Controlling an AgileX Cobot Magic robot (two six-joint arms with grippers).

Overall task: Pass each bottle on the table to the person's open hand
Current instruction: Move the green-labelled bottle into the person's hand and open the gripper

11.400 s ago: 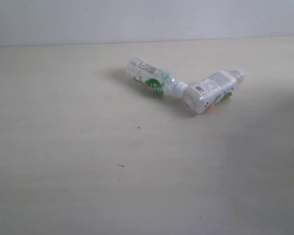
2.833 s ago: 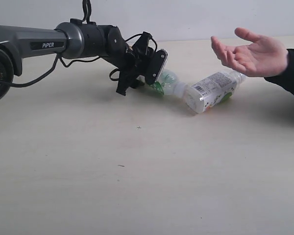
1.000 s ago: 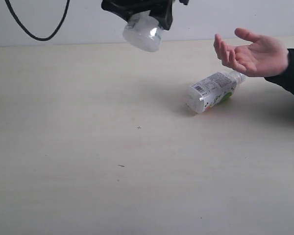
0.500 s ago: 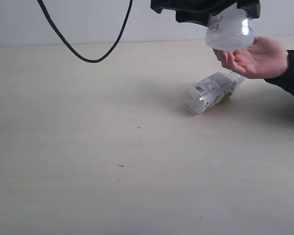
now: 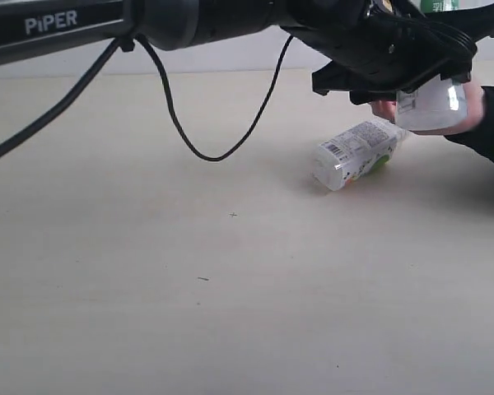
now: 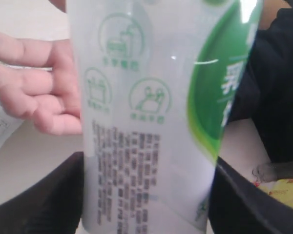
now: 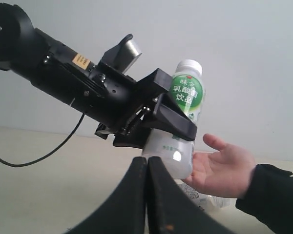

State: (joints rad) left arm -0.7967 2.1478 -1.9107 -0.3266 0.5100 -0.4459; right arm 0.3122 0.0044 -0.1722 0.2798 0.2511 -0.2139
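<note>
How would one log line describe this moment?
left fingers: holding bottle at open hand | right fingers: shut | second bottle: lying on table

Left claw mid-grip; right claw closed

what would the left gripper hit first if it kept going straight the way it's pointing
Past the bottle it holds, the left gripper would most likely meet the person's open hand, right under and behind the bottle, with the dark sleeve beyond. Depth is hard to judge.
</note>
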